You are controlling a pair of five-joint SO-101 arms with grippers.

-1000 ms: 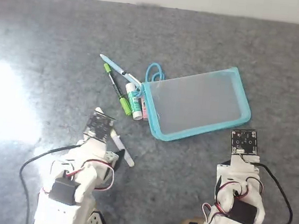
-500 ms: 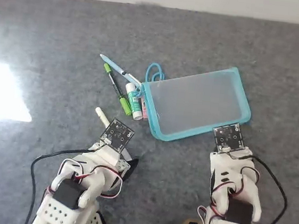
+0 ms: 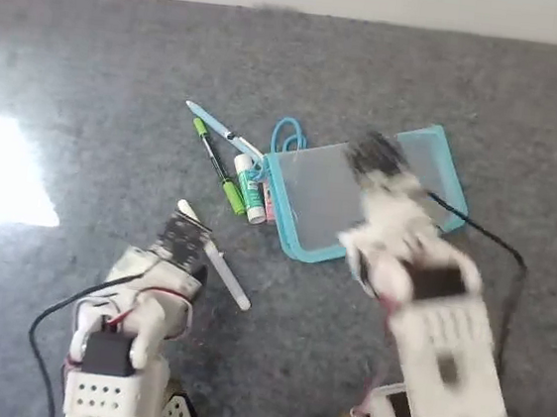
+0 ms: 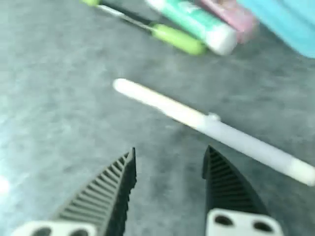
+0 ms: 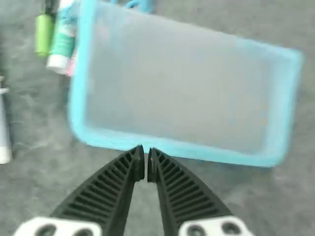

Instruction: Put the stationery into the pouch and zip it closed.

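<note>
Over the table (image 3: 95, 60) my left gripper (image 4: 170, 151) hangs with its jaws apart and nothing between them. A white marker (image 4: 211, 130) lies flat just beyond the tips, slanting across them. From above, my left wrist (image 3: 183, 240) covers the marker's middle, so only its two ends show.

Farther on, a green pen (image 4: 177, 38) and a glue stick (image 4: 197, 22) lie side by side. Past them is a pink piece (image 4: 234, 14), possibly an eraser, though too little of it shows to be sure. It is tucked against the short end of the pouch (image 5: 182, 83). A light blue pen (image 3: 217, 127) lies just outside the green one.

My right gripper (image 5: 146, 149) has its jaws pressed together on nothing, its tips at the pouch's near long edge. The pouch lies flat, translucent with light blue trim. From above, my right arm (image 3: 421, 273) hides its middle and much of its right half. I cannot make out whether the zip is open. A blue cord loop (image 3: 288, 133) sits at the pouch's corner nearest the pens.
</note>
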